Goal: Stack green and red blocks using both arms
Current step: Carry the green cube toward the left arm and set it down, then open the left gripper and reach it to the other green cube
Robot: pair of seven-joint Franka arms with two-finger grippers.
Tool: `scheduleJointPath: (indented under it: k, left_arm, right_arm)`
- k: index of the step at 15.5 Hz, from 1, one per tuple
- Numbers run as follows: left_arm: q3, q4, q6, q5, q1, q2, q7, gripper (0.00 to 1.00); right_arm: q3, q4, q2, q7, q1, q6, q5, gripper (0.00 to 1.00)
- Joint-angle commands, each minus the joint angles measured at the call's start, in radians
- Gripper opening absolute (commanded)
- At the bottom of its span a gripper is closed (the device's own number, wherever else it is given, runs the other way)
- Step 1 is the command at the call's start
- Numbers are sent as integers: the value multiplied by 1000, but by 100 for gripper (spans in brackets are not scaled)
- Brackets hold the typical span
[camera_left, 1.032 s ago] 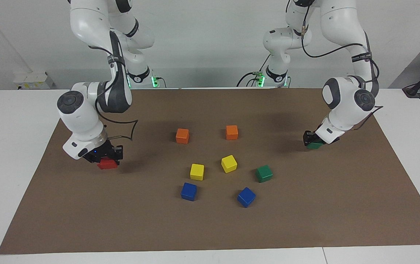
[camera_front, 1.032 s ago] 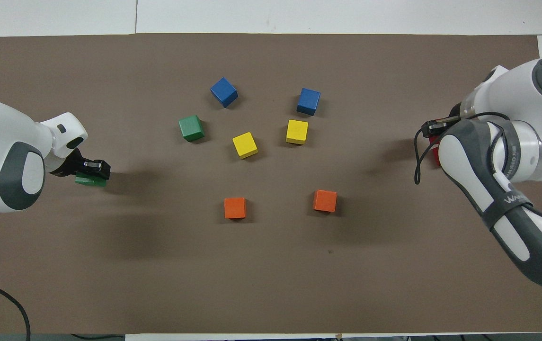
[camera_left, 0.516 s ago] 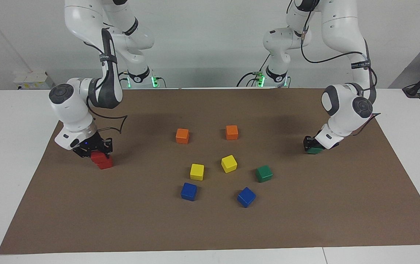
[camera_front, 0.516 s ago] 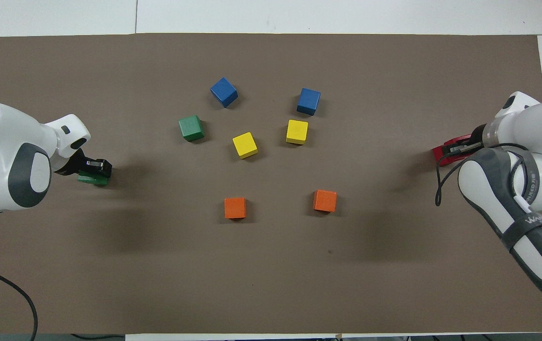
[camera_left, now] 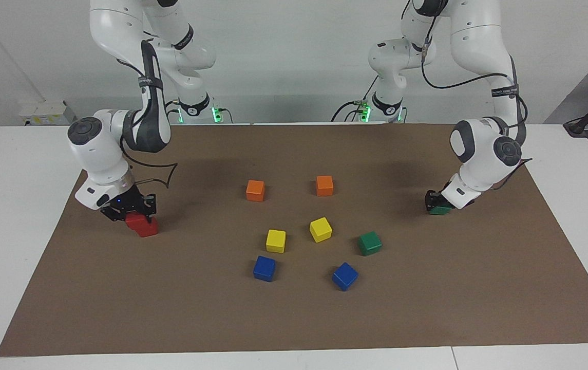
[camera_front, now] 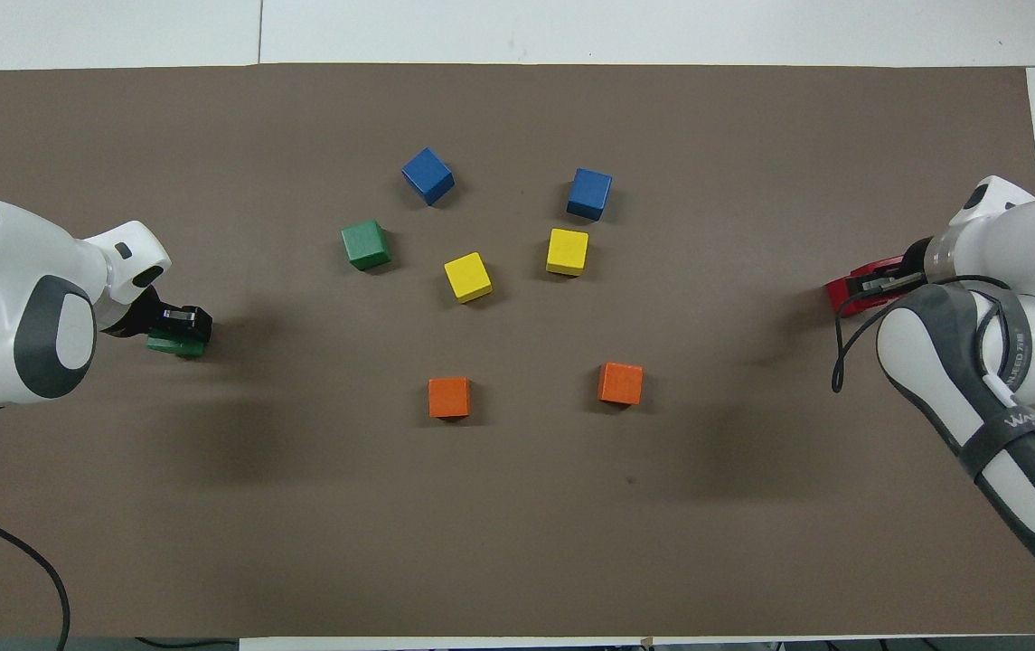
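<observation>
A brown paper mat covers most of a white table that stands before a plain white wall. The only writing is a printed band on each arm's forearm strap, too small to read.

At the right arm's end of the mat, the right gripper is pinched on a glossy red cube, which sits askew on top of a second glossy red cube lying on the mat; the upper cube overhangs toward the mat's edge. At the left arm's end, the left gripper is clamped on a dark green cube low at the mat, with its edges roughly square to the mat.

The other dark green cube lies free near the middle, slightly turned, beside a yellow cube. Another yellow cube, two blue cubes and two orange cubes fill the centre. Bare mat separates this cluster from both grippers.
</observation>
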Motion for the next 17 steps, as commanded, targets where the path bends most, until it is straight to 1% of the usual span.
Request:
scheduleJointPath:
  k: [1,4,6,7,8,9,11,12,15,16,17]
  left_arm:
    - [-7,-31,26,14,10,-16,-16,100]
    - [-7,-22,21,14,4,-16,-70,100]
    - [-5,18,-26,14,-1,-27,-75,100]
    - [-7,70,-83,14,-4,-23,-91,100]
    - [-8,146,-134,14,-10,-7,-146,100]
    - [-10,203,-152,11,-36,15,-247,100]
    - [-10,274,-140,6,-138,55,-540,100]
    - [-10,320,-136,5,-184,89,-640,100]
    - [-8,446,-145,4,-295,180,-812,100]
    - [-7,471,-139,9,-332,212,-858,100]
    - [-7,471,-117,12,-353,232,-892,100]
  right_arm:
    - [15,-32,-30,-26,-18,21,24,0]
    - [14,-33,-30,-28,-18,21,24,0]
    - [15,-36,-30,-23,-18,35,25,0]
    - [15,-38,-28,-19,-15,38,27,6]
    - [15,-38,-30,-18,-14,38,39,51]
    - [14,-38,-30,-20,-14,38,50,100]
    - [14,-38,-30,-19,-11,38,51,100]
    - [14,-38,-28,-18,-11,38,51,100]
    - [14,-36,-28,-23,-11,37,51,100]
    - [14,-24,-28,-25,-8,31,50,100]
    - [15,11,-27,-23,-1,12,50,100]
